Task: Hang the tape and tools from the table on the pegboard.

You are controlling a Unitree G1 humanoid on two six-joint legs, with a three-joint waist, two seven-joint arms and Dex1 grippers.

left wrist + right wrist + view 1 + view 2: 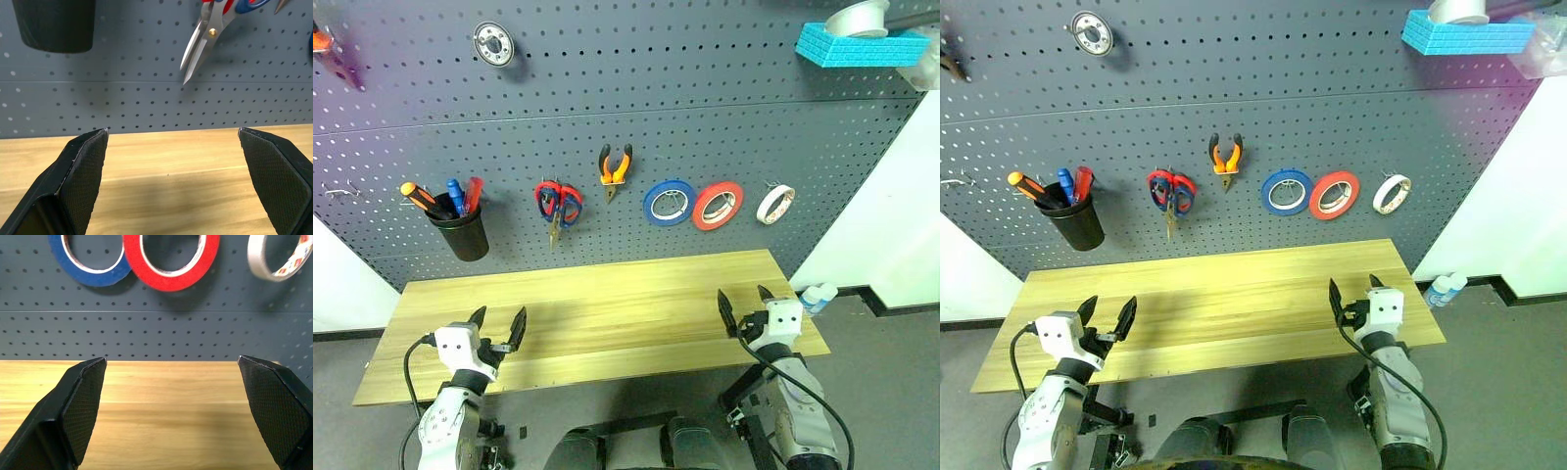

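Note:
The dark grey pegboard [636, 88] carries the whitish tape [775, 205] on a hook at the right. The orange-and-black pliers [615, 168] hang near the middle. Red-and-blue-handled scissors [570, 206] hang there too. A red-handled screwdriver [473, 194] stands in a black cup [462, 233]. The light wooden table [607, 313] lies bare. My left gripper [499, 328] is open over its near left edge, my right gripper [744, 308] open over the near right. Both point at the board with nothing between the fingers [85, 166].
A blue roll [668, 202] and a red roll [718, 205] hang left of the whitish tape. High up are a round metal disc [493, 43] and a blue block [860, 44]. A small bottle [818, 297] stands on the floor past the table's right end.

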